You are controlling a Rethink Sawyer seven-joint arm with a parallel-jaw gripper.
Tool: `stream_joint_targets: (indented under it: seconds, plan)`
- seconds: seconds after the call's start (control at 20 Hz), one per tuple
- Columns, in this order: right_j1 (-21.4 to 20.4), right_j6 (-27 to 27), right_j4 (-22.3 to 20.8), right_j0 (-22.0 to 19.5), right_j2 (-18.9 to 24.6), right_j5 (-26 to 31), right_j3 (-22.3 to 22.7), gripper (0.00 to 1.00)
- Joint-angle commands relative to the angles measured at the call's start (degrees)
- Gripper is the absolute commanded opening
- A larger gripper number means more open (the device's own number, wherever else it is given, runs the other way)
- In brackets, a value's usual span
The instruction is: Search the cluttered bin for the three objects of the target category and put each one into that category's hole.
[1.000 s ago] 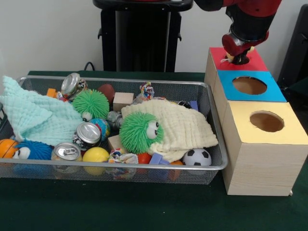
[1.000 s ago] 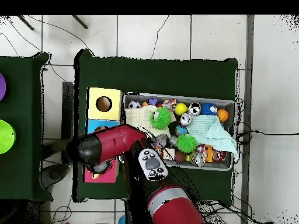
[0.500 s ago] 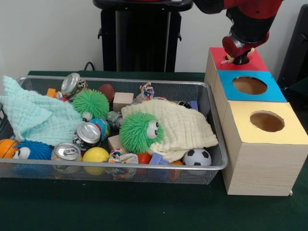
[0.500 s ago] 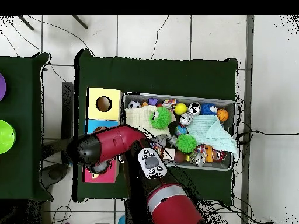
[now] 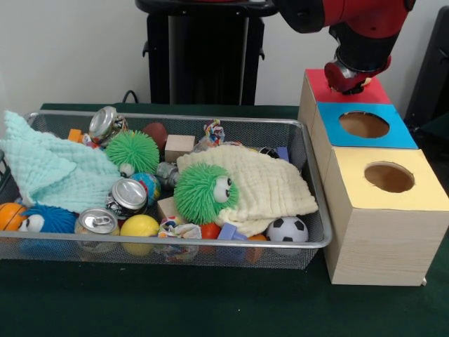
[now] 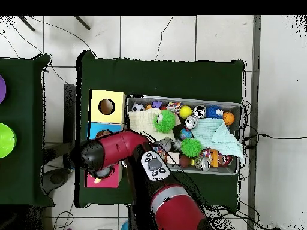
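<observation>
Over red box top (image 5: 317, 82): gripper (image 5: 350, 82), fingers indiscernible, small cream-coloured object visibly held.

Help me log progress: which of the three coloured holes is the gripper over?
The red-topped box, farthest from the camera in the front view. The gripper sits above it; the blue hole and yellow hole stand uncovered.

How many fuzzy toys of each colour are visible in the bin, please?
Green fuzzy toys: 2
Blue fuzzy toys: 1
Total: 3
</observation>
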Motion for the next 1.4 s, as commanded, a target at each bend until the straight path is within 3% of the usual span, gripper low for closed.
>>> stream_joint_targets:
  seconds: [0.05,0.65,0.7,1.4]
  plan:
    - [0.67,3.06,-5.73,-0.61,-1.23,-10.25,-6.08,0.0]
    - [1.47,2.81,-6.54,-0.28,-1.09,-7.6,-7.42,0.0]
    - [1.48,2.67,-6.54,-0.23,-1.11,-7.26,-7.51,1.0]
    - [0.61,1.59,-6.65,-0.51,-0.71,-3.92,-7.45,1.0]
